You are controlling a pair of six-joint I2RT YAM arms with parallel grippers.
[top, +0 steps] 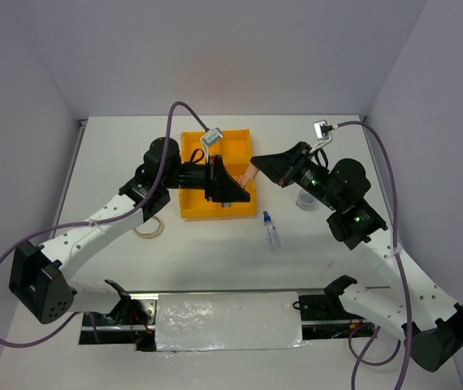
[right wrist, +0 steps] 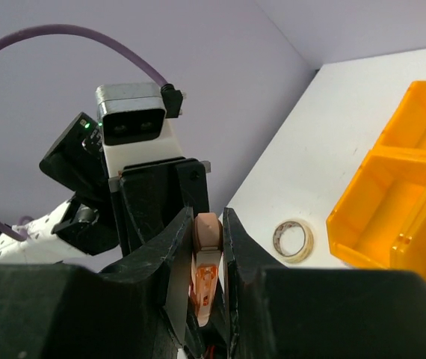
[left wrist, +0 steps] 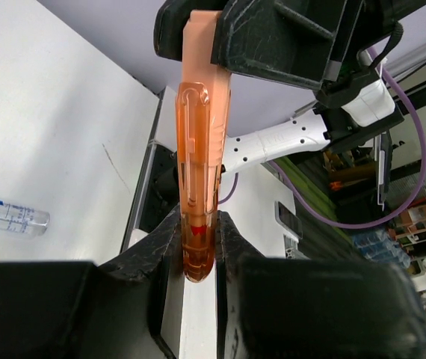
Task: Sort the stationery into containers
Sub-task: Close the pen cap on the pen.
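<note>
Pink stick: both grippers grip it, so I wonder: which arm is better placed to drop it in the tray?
Probably left: both hold the pink stick, but the left gripper is over the tray, the right gripper only at its edge.

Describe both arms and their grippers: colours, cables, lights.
The left arm and right arm have white links dotted with small holes, and black joints. The left gripper and right gripper are black and wedge-fingered. A purple cable loops to each wrist. The left wrist's camera box is grey. Green lights glow on the right arm.

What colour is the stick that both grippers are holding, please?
The stick is translucent salmon pink, seen best in the left wrist view.
</note>
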